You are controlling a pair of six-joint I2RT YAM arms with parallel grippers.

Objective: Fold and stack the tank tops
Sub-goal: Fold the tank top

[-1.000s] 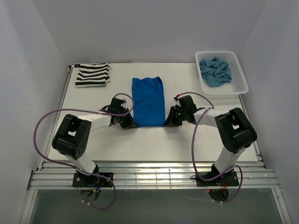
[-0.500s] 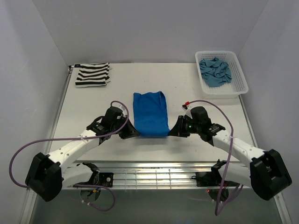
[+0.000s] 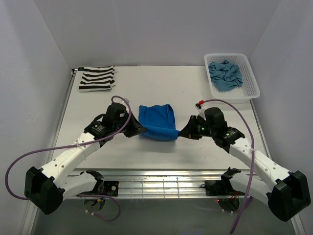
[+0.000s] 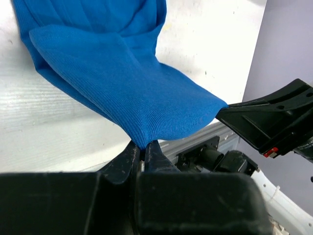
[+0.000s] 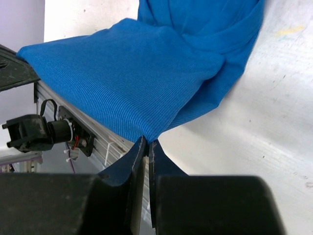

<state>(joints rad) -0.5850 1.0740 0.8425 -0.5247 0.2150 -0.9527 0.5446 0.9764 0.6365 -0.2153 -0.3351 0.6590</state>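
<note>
— How many tank tops are there?
— Three. The striped tank top (image 3: 97, 78) lies folded at the counter's (image 3: 122, 152) far left corner. The teal tank top (image 3: 225, 75) sits crumpled in the one white basket (image 3: 252, 88) at the far right corner. The royal blue tank top (image 3: 156, 122) is mid-counter, its near edge raised.
— And the hands?
— Two. The left hand (image 3: 139, 130) pinches its near left corner, the right hand (image 3: 181, 135) its near right corner.

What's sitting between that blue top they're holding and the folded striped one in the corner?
Nothing visible. The left gripper and right gripper pinch the blue top by its near corners; only bare table lies between it and the striped top. The basket sits far right.
</note>
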